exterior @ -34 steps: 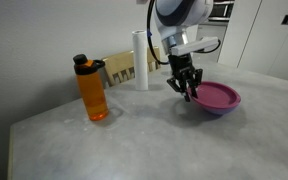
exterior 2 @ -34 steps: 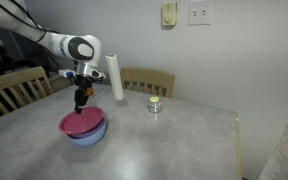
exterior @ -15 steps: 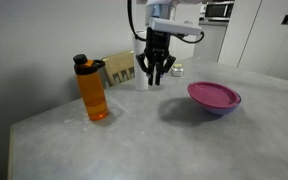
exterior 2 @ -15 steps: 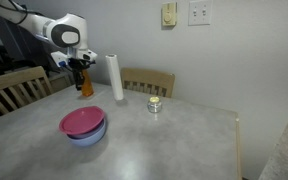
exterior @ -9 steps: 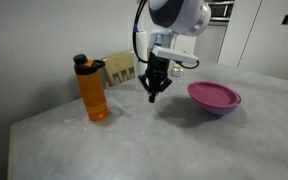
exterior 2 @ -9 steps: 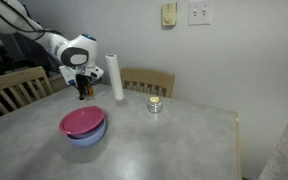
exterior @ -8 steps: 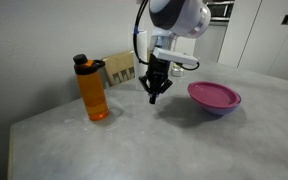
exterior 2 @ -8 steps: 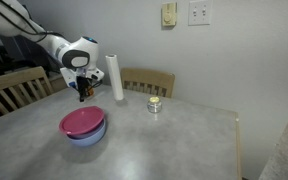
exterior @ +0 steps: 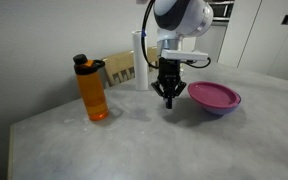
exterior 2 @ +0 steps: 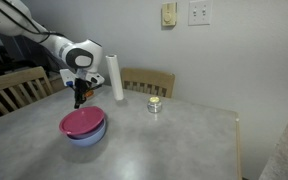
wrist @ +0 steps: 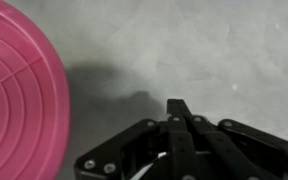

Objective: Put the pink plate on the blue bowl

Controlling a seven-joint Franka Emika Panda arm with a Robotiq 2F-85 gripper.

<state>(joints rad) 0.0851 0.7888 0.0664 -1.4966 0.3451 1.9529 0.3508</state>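
The pink plate (exterior: 214, 95) lies on top of the blue bowl (exterior: 217, 108) on the grey table; both show in both exterior views, plate (exterior 2: 82, 122) over bowl (exterior 2: 86, 136). In the wrist view the plate (wrist: 19, 95) fills the left side. My gripper (exterior: 168, 99) hangs shut and empty just above the table, beside the plate and apart from it. It also shows in an exterior view (exterior 2: 79, 100) and in the wrist view (wrist: 177, 107), fingers pressed together.
An orange bottle (exterior: 92, 88) stands on the table. A white roll (exterior: 141, 60) and a wooden chair (exterior: 119, 68) stand behind the gripper. A small candle jar (exterior 2: 154, 104) sits further along the table, with chairs (exterior 2: 149, 80) behind.
My gripper has swung away from the plate's edge and come lower, and its fingers have closed. The plate stays on the bowl.
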